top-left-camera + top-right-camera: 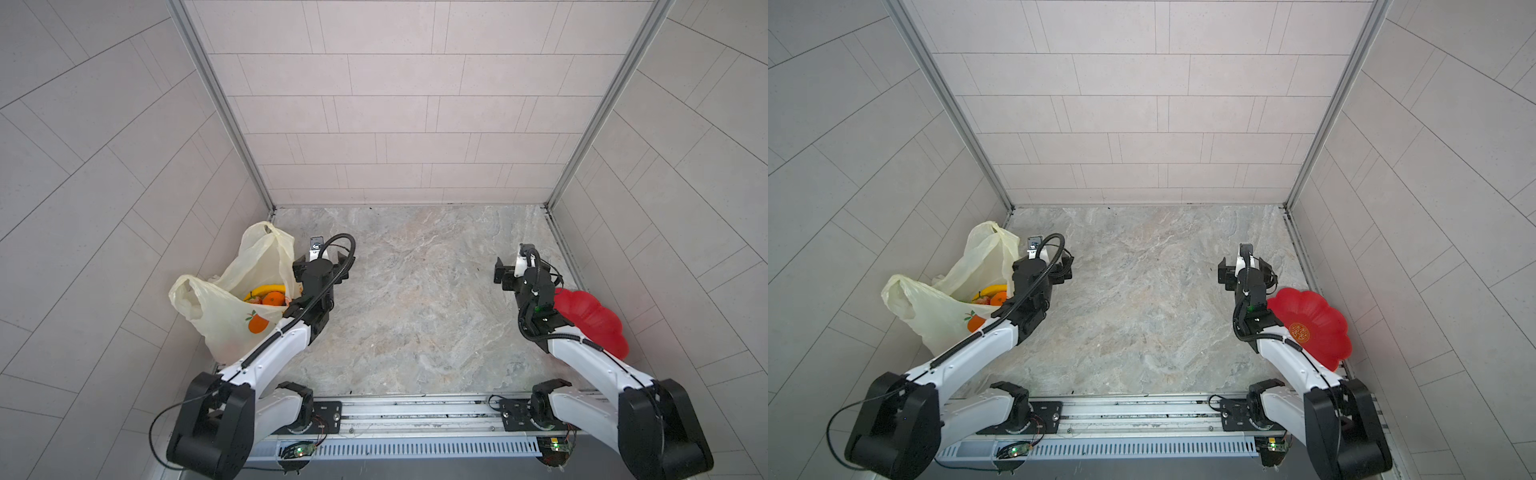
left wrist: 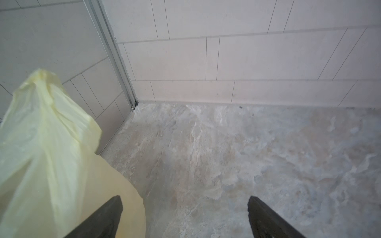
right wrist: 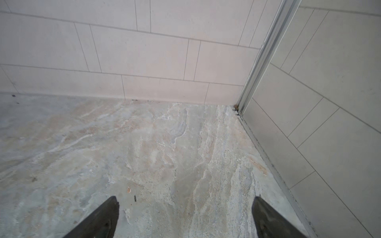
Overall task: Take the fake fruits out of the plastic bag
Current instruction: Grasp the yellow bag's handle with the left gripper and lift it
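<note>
Left claw (image 2: 184, 198) spread wide beside plastic bag (image 1: 232, 316); right claw (image 3: 185, 197) likewise spread.

Take the marble-patterned tabletop (image 1: 415, 299) as your reference. At its right edge, toward the near corner, you'll see a red flower-shaped plate (image 1: 1316, 316), hollow side up, with a gold emblem (image 1: 1298, 332) at its centre. Pale tiled walls (image 1: 395, 116) rise from the tabletop's far and side edges, and metal corner posts (image 1: 222, 104) stand at its two far corners.
</note>
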Robot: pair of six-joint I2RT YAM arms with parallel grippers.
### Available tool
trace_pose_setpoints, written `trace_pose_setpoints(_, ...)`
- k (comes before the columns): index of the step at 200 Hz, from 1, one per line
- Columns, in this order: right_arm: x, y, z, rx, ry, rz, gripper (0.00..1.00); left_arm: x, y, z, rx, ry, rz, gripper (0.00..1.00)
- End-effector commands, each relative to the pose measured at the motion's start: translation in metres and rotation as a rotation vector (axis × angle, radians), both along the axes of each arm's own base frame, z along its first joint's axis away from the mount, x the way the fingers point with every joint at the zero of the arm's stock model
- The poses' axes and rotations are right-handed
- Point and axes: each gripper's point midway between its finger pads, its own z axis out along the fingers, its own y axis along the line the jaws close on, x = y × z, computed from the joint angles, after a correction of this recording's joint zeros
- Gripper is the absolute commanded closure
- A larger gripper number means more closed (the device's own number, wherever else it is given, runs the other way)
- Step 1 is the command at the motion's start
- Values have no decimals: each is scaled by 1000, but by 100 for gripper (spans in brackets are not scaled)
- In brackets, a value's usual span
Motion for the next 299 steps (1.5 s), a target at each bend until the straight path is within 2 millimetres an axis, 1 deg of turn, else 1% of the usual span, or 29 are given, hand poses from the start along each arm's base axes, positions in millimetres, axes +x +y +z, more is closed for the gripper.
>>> trace_pose_setpoints(1,-11,2,23,73,-4,0,1,-8,4,17,-117,20,59,0)
trace_pose_setpoints(13,-18,0,40,128,-17,-16,1,-11,4,26,-163,39,70,0)
trace_pose_setpoints(26,-27,-2,53,193,-25,-31,1,-14,-3,42,-212,45,37,0)
trace_pose_setpoints(31,-30,-2,52,210,-15,-36,1,-16,-6,49,-230,47,21,0)
trace_pose_setpoints(32,-31,-3,60,220,-29,-37,1,-16,-6,50,-235,49,18,0)
trace_pose_setpoints(33,-32,-3,63,227,-33,-37,1,-17,-7,52,-239,48,15,0)
trace_pose_setpoints(37,-35,-4,69,247,-39,-42,1,-19,-8,58,-254,52,8,0)
trace_pose_setpoints(42,-39,-5,72,271,-33,-52,1,-23,-8,64,-277,58,13,0)
trace_pose_setpoints(52,-47,-6,77,315,-22,-66,1,-33,-2,75,-334,82,59,0)
trace_pose_setpoints(62,-56,-5,84,358,-11,-59,1,-47,8,84,-377,110,130,0)
trace_pose_setpoints(70,-61,-3,86,387,-4,-50,1,-57,15,93,-389,126,169,0)
trace_pose_setpoints(82,-69,-2,84,434,14,-53,1,-72,29,101,-388,139,242,0)
trace_pose_setpoints(88,-71,2,81,444,24,-34,1,-78,35,105,-381,145,264,0)
trace_pose_setpoints(106,-77,16,73,462,52,51,1,-85,46,116,-328,155,266,0)
trace_pose_setpoints(116,-80,22,67,476,59,87,1,-86,55,117,-304,167,303,0)
trace_pose_setpoints(125,-81,25,60,488,70,103,1,-82,62,114,-304,195,334,0)
trace_pose_setpoints(133,-83,27,55,492,79,114,1,-76,69,107,-320,240,360,0)
trace_pose_setpoints(147,-85,31,46,490,98,130,1,-61,81,94,-324,319,417,0)
trace_pose_setpoints(160,-87,36,40,483,112,148,2,-45,94,89,-288,364,478,0)
trace_pose_setpoints(169,-88,39,41,485,109,161,2,-35,102,86,-286,390,511,0)
trace_pose_setpoints(170,-88,39,35,483,121,158,2,-34,102,85,-288,393,513,0)
trace_pose_setpoints(172,-89,40,29,483,132,156,2,-31,104,84,-290,401,520,0)
trace_pose_setpoints(185,-90,43,19,487,144,164,2,-16,116,79,-286,422,570,0)
trace_pose_setpoints(205,-91,45,7,491,143,167,2,9,124,71,-261,461,610,1)
trace_pose_setpoints(220,-92,47,3,493,140,169,3,24,130,64,-227,488,645,3)
trace_pose_setpoints(245,-95,49,2,483,136,172,3,36,142,55,-183,523,708,5)
trace_pose_setpoints(280,-96,49,4,472,125,166,3,45,150,32,-215,566,729,14)
trace_pose_setpoints(288,-97,49,4,470,124,168,3,48,150,28,-225,575,723,18)
trace_pose_setpoints(299,-97,50,4,468,125,172,3,51,150,23,-234,583,711,28)
